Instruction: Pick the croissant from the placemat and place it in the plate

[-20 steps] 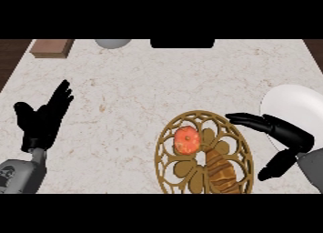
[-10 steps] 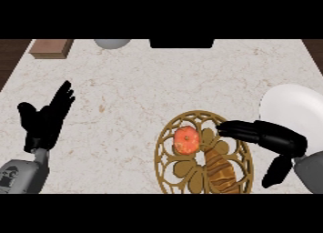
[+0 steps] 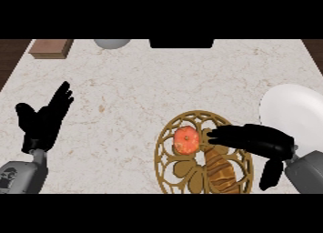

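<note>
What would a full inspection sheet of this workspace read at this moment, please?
Surface: pale marbled counter.
Job's things: croissant lies on the round openwork placemat; white plate right of the mat, nothing on it.
Clutter: orange-red fruit on the mat beside the croissant; brown block, grey round object and black object along the far edge.
Hands: right hand open over the mat, not closed round the croissant; left hand open, resting at the left.
Cables: nothing seen.
Surroundings: dark wood beyond the counter's far corners.
</note>
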